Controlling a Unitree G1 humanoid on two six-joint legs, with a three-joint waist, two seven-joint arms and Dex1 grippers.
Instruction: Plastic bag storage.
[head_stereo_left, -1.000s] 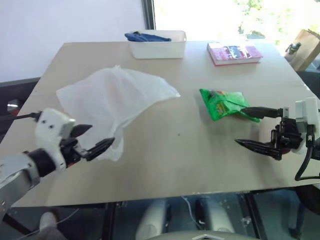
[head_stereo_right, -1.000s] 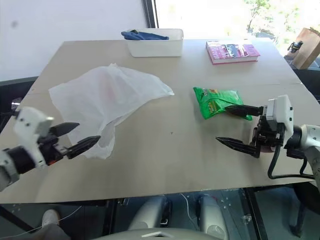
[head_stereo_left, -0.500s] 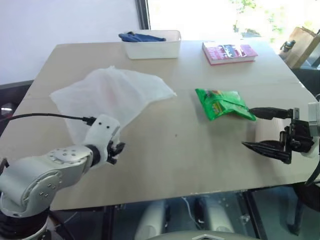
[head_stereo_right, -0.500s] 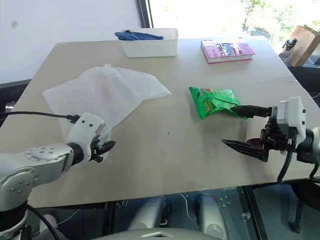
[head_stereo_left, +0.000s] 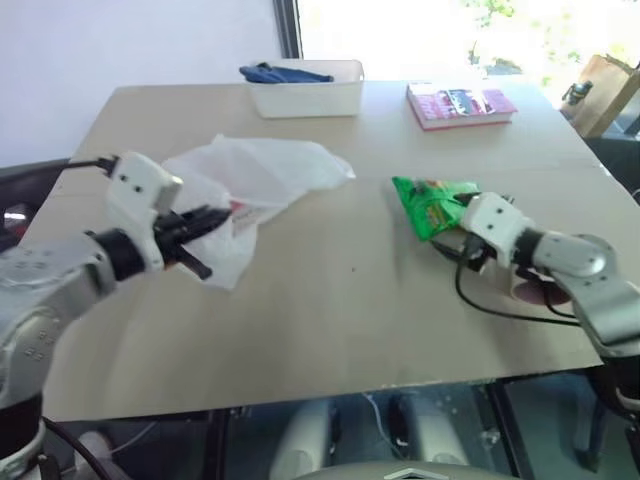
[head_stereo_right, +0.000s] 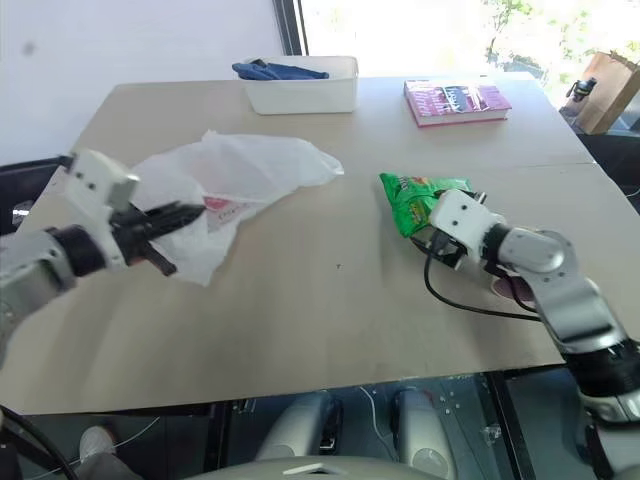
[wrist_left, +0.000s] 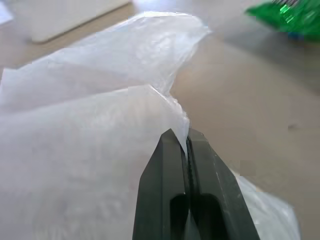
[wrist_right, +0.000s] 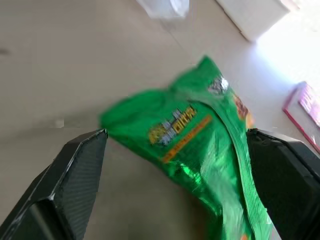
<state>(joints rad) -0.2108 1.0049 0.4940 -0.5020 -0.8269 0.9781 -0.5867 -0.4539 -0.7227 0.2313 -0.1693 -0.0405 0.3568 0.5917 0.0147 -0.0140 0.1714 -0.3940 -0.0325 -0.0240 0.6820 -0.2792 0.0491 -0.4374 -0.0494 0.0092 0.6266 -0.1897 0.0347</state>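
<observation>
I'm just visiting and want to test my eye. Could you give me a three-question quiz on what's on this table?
1. True or false: the left gripper is shut on the plastic bag.
2. What lies between the right gripper's open fingers: A book, B green snack packet, C tray?
3. What sits in the white tray?

Key: 1 true. 2 B. 3 something blue.

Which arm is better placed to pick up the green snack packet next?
The right. The right gripper stands open with a finger on each side of the green snack packet, while the left gripper is shut on an edge of the plastic bag across the table.
</observation>
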